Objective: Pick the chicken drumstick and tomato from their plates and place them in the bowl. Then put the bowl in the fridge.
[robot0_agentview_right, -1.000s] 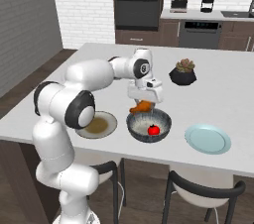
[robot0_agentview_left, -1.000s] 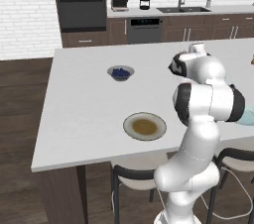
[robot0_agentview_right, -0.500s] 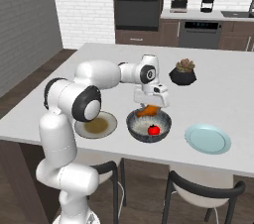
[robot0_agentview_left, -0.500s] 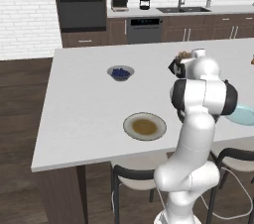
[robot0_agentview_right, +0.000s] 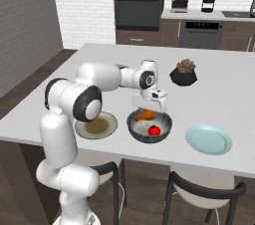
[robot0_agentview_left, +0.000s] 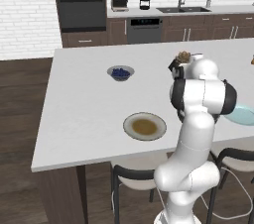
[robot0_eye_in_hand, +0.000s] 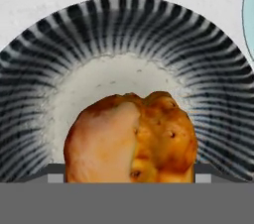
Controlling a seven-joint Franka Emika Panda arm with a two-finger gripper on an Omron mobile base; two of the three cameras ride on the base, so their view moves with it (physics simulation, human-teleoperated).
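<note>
Hand view: chicken drumstick [robot0_eye_in_hand: 131, 139] thick-end-on above bowl [robot0_eye_in_hand: 59, 44].

No text, label, brand, number or sign can be read anywhere in these pictures.

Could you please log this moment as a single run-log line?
stage: drumstick over bowl | gripper: around drumstick, jaws wide | tomato: in bowl | light blue plate: bare | fridge step: pending
</note>
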